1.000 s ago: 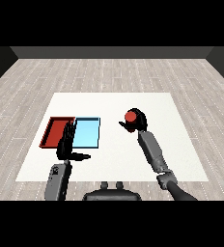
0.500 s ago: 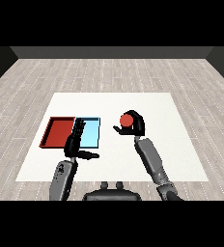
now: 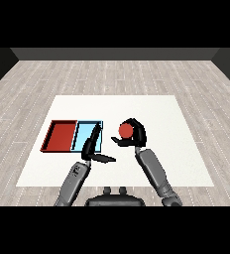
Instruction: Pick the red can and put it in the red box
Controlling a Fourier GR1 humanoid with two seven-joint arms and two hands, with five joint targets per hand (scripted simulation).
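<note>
Right hand (image 3: pixel 133 135) grasps red can (image 3: pixel 125 130), just right of light blue tray (image 3: pixel 82 140). Red tray (image 3: pixel 60 136) further left. Left hand (image 3: pixel 93 151) released, fingers straight, over blue tray's near edge.

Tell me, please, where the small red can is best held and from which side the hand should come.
Best at its round side wall, from the right, as the black right hand does now: its fingers curl round the small red can. The can's curved body suits a wrapping hold, and this leaves its left side free, towards the red tray.
</note>
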